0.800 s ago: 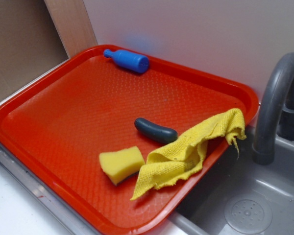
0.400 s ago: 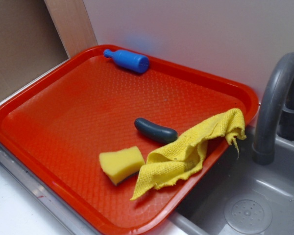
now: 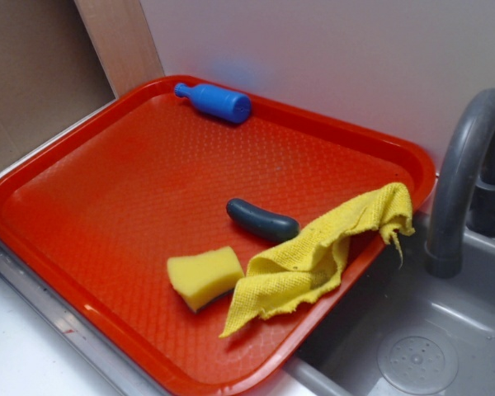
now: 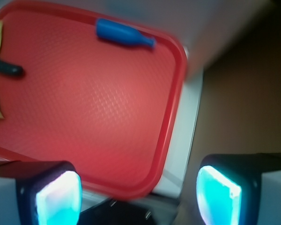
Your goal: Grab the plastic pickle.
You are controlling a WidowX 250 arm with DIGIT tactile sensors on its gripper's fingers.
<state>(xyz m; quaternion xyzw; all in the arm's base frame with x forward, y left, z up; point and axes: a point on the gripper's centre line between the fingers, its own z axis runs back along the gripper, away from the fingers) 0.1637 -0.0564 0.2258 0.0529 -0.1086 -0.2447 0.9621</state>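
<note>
Pickle, small dark grey-green plastic sausage (image 4: 7, 69), lies far up-left of my gripper (image 4: 138, 194) on the red plastic tray (image 4: 171, 93), so my fingers (image 4: 58, 197) wait spread wide, empty.

Small, smooth, dark grey-green plastic pickle (image 3: 261, 219), sausage-shaped, slightly curved, rounded ends. Lying flat on the red tray (image 3: 107, 190), one end touching the yellow cloth (image 3: 313, 256), near the yellow sponge (image 3: 203, 275).

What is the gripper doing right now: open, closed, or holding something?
Gripper: open, holding nothing, well away from the plastic pickle.
</note>
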